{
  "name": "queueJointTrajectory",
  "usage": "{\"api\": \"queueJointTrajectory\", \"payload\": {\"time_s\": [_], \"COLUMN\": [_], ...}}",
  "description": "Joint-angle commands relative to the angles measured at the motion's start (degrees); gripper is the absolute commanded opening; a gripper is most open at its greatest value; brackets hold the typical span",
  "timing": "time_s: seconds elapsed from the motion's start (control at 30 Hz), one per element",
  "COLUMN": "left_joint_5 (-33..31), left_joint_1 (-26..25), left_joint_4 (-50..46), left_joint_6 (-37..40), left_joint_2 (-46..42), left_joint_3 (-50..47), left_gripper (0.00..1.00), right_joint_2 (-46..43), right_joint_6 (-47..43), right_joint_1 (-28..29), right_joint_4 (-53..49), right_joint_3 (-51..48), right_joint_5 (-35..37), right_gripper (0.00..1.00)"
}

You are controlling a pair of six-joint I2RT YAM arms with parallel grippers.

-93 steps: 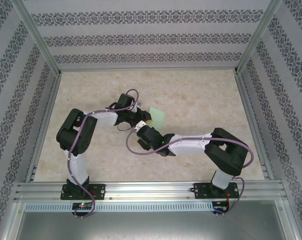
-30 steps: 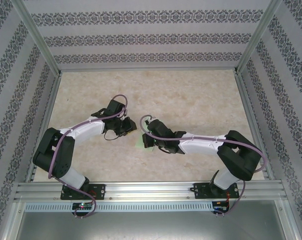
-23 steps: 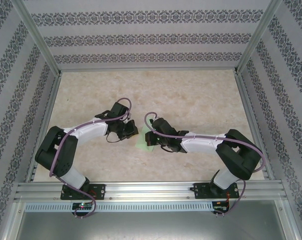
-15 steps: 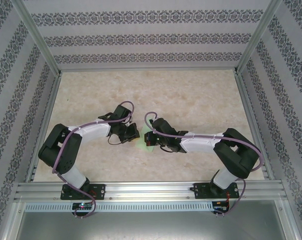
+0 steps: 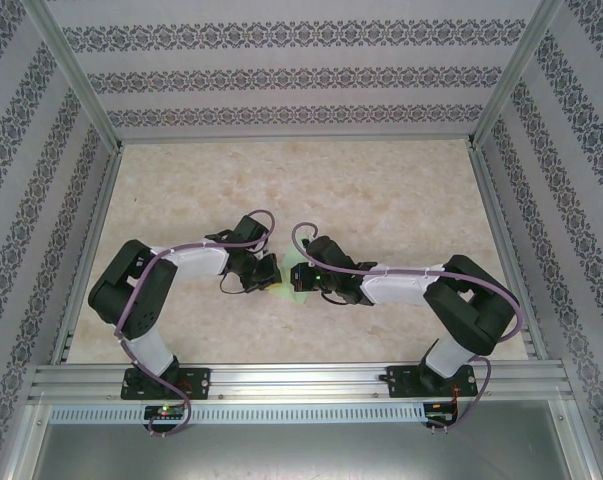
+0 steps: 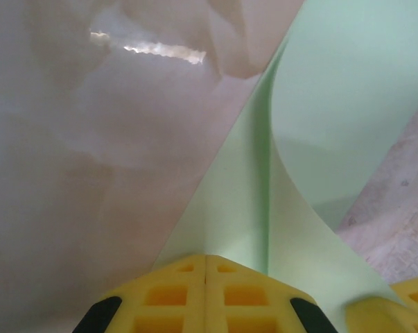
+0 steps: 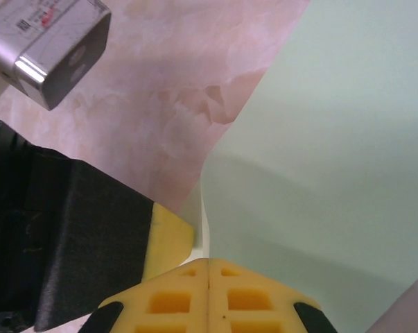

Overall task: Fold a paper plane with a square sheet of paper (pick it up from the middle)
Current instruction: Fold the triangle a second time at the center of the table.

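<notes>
The square sheet of paper (image 5: 286, 284) is pale green and partly folded, squeezed between the two wrists at the table's middle. In the left wrist view the paper (image 6: 319, 104) rises from my left gripper (image 6: 206, 258), one flap curling upright along a crease; the yellow jaws are pressed together on its edge. My left gripper (image 5: 273, 272) nearly touches my right gripper (image 5: 299, 278). In the right wrist view the paper (image 7: 326, 139) spreads up and right from my right gripper (image 7: 209, 262), whose jaws are shut on its edge. The left gripper's yellow pad (image 7: 168, 239) sits just beside it.
The marble-patterned table (image 5: 381, 190) is fenced by aluminium rails and patterned walls (image 5: 281, 75). The left wrist's silver camera block (image 7: 49, 41) shows at the upper left of the right wrist view. The right gripper's yellow pad (image 6: 403, 305) peeks into the left wrist view.
The left arm has drawn back and slightly left, and its jaws have closed on the paper. The right gripper turned. The paper is now lower and mostly covered.
</notes>
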Motion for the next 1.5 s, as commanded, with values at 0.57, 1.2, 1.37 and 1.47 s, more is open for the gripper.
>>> {"api": "queueJointTrajectory", "payload": {"time_s": [0.57,1.2,1.37,1.47], "left_joint_5": [-4.62,-4.7,-4.66,-4.63], "left_joint_1": [-0.97,-0.97,-0.99,-0.98], "left_joint_4": [-4.24,-5.32,-5.49,-5.76], "left_joint_6": [6.54,7.34,7.47,7.52], "left_joint_2": [4.12,4.49,4.53,4.5], "left_joint_3": [1.21,2.01,2.33,2.52], "left_gripper": [0.02,0.02,0.02,0.02], "right_joint_2": [2.51,3.91,3.89,3.86], "right_joint_6": [-11.13,-13.52,-13.27,-13.56], "right_joint_1": [-5.18,-6.09,-5.99,-6.09], "right_joint_4": [-9.02,-10.61,-10.92,-11.31], "right_joint_3": [3.67,5.14,4.86,5.02], "right_joint_5": [-1.6,-1.83,-0.71,0.21], "right_gripper": [0.01,0.02,0.02,0.02]}}
